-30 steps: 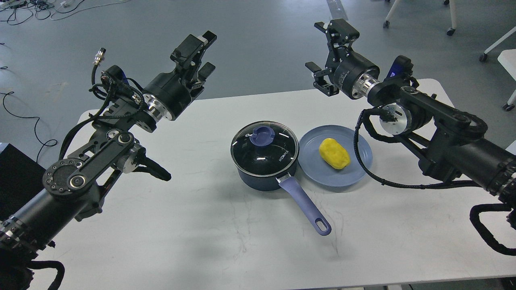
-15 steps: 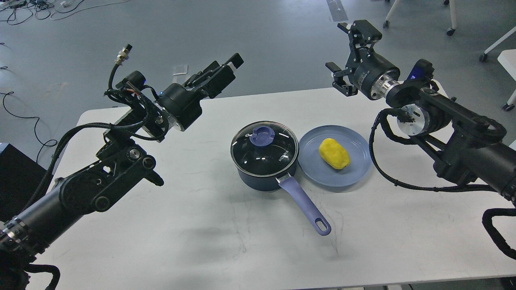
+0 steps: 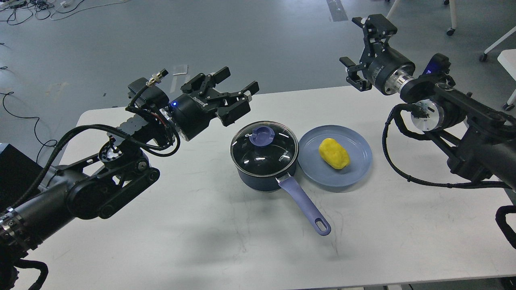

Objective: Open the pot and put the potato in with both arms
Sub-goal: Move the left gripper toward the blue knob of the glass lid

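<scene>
Your left gripper [image 3: 236, 89]: fingers spread, empty, poised in air just left of pot, well above lid height. Your right gripper [image 3: 365, 50]: fingers look spread apart and empty, though seen partly end-on; raised beyond far right table edge, well apart from potato. Small dark navy saucepan [image 3: 264, 169] sits mid-table, glass lid [image 3: 264, 150] with blue knob on, long lavender handle [image 3: 307, 206] pointing toward you, to the right. Smooth yellow oval potato [image 3: 334, 153] lies on flat blue-grey plate [image 3: 322, 175], just right of pot. White table [image 3: 181, 225] beneath all.
</scene>
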Available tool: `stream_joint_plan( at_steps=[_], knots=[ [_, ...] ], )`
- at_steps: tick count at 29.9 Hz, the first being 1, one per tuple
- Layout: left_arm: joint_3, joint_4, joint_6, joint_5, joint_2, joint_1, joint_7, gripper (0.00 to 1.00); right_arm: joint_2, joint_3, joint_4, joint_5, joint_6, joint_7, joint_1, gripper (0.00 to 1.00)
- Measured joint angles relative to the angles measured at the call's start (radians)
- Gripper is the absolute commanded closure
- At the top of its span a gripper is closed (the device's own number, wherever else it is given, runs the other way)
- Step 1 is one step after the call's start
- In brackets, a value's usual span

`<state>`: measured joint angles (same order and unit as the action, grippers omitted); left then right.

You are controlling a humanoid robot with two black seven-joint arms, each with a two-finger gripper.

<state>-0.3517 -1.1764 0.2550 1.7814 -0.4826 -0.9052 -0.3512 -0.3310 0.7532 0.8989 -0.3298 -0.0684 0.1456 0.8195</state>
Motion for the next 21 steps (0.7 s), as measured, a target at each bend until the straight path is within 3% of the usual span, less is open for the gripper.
stream_joint_plan(
  at_steps=[5, 15, 21],
  knots=[
    [0.106, 0.043, 0.022, 0.031, 0.009, -0.053, 0.001, 0.02, -0.005, 0.0, -0.017, 0.001, -0.045, -0.002, 0.0, 0.0],
    [0.156, 0.057, 0.042, 0.065, 0.018, -0.048, 0.0, 0.02, -0.005, -0.001, -0.12, 0.029, -0.087, -0.029, 0.0, 0.0],
    [0.194, 0.142, 0.053, 0.065, 0.062, -0.042, -0.001, 0.02, -0.005, -0.006, -0.163, 0.029, -0.095, -0.04, 0.0, 0.0]
  ],
)
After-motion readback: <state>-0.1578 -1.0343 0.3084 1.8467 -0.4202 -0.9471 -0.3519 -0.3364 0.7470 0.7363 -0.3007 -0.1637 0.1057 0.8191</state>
